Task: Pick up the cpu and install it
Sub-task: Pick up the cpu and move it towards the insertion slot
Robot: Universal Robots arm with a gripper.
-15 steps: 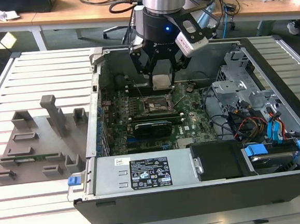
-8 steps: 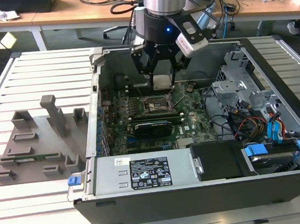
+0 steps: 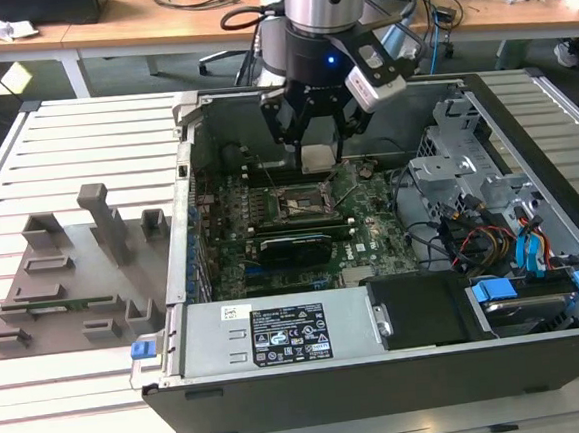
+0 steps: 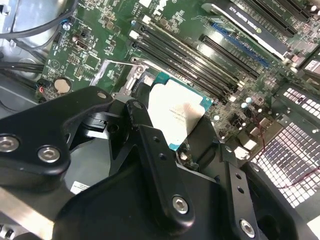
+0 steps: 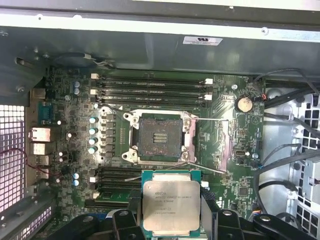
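An open black metal computer case (image 3: pixel 312 380) lies on a white slatted desk (image 3: pixel 93 142), and a cable-strewn wooden tabletop (image 3: pixel 154 26) runs behind it. The black claw (image 3: pixel 319 142) grips the small silvery square cpu (image 5: pixel 171 204) over the green motherboard (image 5: pixel 65 105), near the bare black-framed socket (image 5: pixel 159 137). Its fingers (image 4: pixel 155 150) hide parts of the chip's edges.

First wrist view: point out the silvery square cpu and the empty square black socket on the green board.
silvery square cpu (image 5: pixel 171 204), first wrist view, middle of its metal top plate
empty square black socket (image 5: pixel 159 138), first wrist view, its dark centre
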